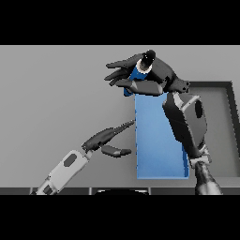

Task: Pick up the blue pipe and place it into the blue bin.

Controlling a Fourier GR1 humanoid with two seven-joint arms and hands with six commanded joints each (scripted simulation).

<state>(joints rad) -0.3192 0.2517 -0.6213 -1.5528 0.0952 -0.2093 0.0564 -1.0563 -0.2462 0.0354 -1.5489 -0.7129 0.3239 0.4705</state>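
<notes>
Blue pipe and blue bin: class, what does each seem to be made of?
Blue pipe, held in the right hand: probably plastic, a solid matte blue, no metallic shine. Blue bin: likely plastic too, uniform flat blue with no visible grain.

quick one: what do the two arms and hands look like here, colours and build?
Both arms use blocky light grey and white shells with dark oval insets, joined by darker grey segments. The left hand is dark grey to black, with slim tapered fingers and a thumb. The right hand is equally dark but bulkier, with a rounded palm housing and a black wrist. No cables, sleeves or printed markings are visible.
</notes>
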